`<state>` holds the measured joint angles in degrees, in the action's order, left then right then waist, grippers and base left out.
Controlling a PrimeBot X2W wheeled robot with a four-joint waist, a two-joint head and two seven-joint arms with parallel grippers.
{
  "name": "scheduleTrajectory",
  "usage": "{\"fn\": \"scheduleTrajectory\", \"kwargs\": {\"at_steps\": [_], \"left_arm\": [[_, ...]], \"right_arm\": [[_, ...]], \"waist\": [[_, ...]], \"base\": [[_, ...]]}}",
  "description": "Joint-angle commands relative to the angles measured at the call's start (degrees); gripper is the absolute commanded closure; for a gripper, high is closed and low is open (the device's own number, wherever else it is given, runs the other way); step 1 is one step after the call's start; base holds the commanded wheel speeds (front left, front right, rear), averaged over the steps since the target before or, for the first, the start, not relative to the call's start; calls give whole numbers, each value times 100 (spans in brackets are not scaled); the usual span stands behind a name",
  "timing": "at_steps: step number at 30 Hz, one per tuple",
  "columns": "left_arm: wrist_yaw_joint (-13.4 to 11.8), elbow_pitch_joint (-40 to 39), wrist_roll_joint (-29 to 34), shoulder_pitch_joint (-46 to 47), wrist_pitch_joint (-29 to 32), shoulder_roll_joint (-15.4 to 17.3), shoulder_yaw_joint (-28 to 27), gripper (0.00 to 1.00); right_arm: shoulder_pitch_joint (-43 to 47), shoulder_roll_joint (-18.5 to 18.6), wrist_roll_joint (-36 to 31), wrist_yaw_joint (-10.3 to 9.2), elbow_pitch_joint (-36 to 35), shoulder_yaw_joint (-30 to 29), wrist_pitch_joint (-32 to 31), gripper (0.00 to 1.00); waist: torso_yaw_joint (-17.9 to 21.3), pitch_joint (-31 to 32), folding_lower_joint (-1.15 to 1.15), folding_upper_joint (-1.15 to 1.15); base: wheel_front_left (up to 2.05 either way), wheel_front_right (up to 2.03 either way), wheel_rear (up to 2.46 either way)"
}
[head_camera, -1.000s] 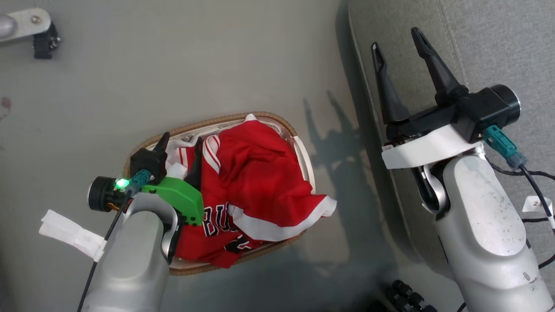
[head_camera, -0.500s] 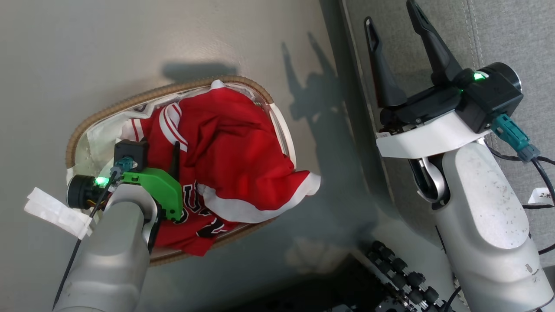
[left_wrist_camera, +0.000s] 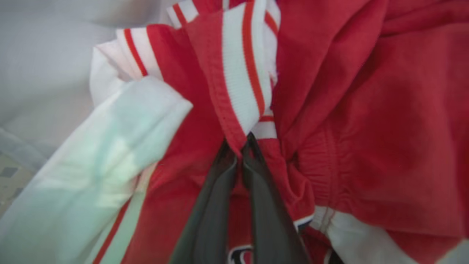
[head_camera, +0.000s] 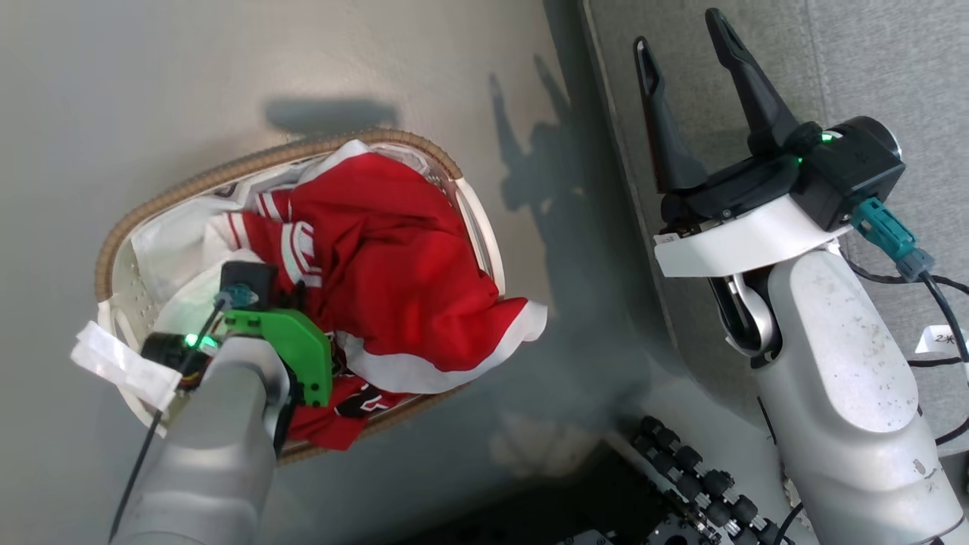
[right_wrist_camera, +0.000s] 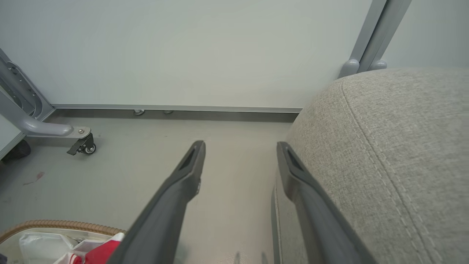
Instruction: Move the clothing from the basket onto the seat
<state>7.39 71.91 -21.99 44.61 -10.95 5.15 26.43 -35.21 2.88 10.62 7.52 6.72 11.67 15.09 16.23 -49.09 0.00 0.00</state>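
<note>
— What's your left side doing?

— My left gripper (left_wrist_camera: pixel 240 145) is down in the small oval white plastic basket (head_camera: pixel 227 170) with the brown woven rim. Its jaws are clenched on a fold of the red soft-fabric jerseys (left_wrist_camera: pixel 366 110), and a white striped band rises straight out from between the tips.

— And the rest of the pile?

— It is heaped all around those jaws, inside the basket. One white-edged hem drapes over the rim on the side toward my right arm. The plain white cloth liner (head_camera: pixel 174 235) lies bare on the jaws' other side.

— The right?

— My right gripper (head_camera: pixel 679 34) hangs released, jaws spread wide. The rounded edge of the large grey fabric couch (right_wrist_camera: pixel 384 146) lies beneath one finger and the grey floor (head_camera: pixel 227 60) beneath the other. I cannot tell whether the finger touches the couch.
</note>
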Motion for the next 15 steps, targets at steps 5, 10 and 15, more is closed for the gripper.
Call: {"fn": "scheduleTrajectory", "kwargs": {"at_steps": [5, 10, 15], "left_arm": [[16, -90, -389, -379, -120, -55, 202, 100], [16, -233, -689, -764, -276, -119, 387, 100], [16, -455, -946, -1154, -394, -153, 549, 100]], "right_arm": [[193, 14, -9, -5, 150, -11, 12, 0], [428, 17, -61, -6, 313, -66, 12, 0], [730, 18, -105, -6, 491, -120, 12, 0]], "waist": [[-98, 651, 0, 0], [-242, 1256, 0, 0], [-449, 1898, 0, 0]], "base": [[0, 0, 0], [0, 0, 0], [0, 0, 0]]}}
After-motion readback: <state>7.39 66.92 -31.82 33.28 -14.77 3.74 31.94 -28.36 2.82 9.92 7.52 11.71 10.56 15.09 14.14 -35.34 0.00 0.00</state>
